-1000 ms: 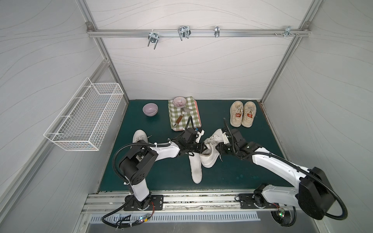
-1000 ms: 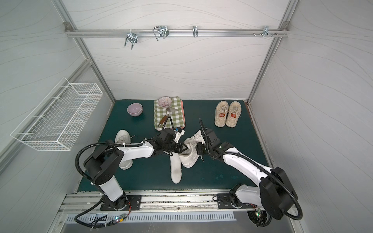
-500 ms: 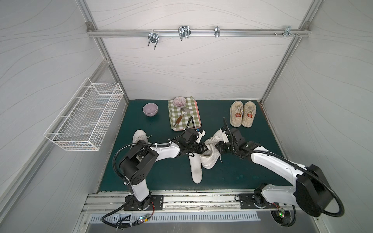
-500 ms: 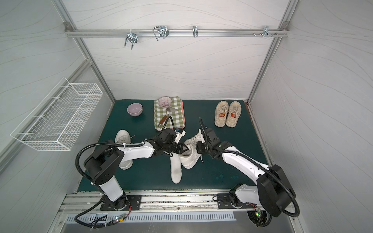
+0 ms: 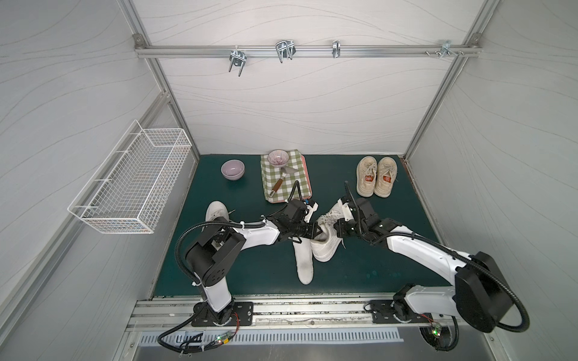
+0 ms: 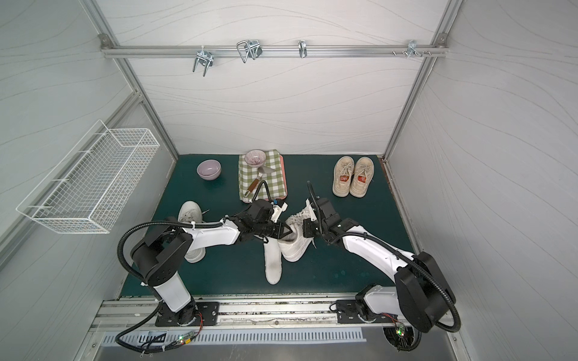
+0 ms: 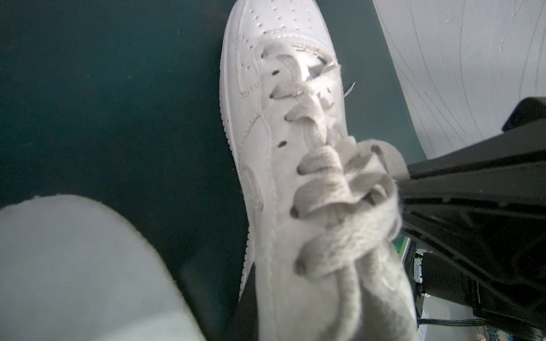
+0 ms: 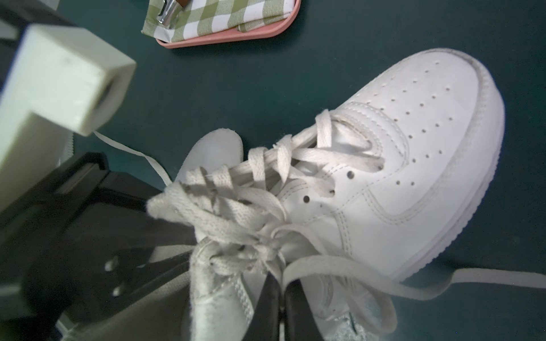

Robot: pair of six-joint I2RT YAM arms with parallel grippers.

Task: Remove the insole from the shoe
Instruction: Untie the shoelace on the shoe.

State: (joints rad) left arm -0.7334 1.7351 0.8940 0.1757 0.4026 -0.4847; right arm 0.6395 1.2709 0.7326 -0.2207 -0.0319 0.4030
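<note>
A white laced shoe (image 5: 325,248) lies mid-mat in both top views, its collar raised between my two grippers. The white insole (image 5: 305,265) lies flat on the mat beside it, pointing to the front edge. Its far end is hidden under my left gripper (image 5: 317,233). That gripper is shut on the shoe's collar by the top laces (image 8: 206,212), with the insole (image 7: 74,265) alongside. My right gripper (image 8: 282,307) is shut, fingers pressed together at the shoe's laces, by the knot. Whether anything is pinched between them does not show.
A second white shoe (image 5: 215,212) lies partly under my left arm. At the back stand a beige pair of shoes (image 5: 375,176), a lilac bowl (image 5: 232,169) and a pink tray (image 8: 224,37) with a checked cloth (image 5: 286,178). A wire basket (image 5: 131,184) hangs on the left wall.
The right gripper's jaws have closed at the shoe's laces. The left gripper, the shoe and the insole have barely moved.
</note>
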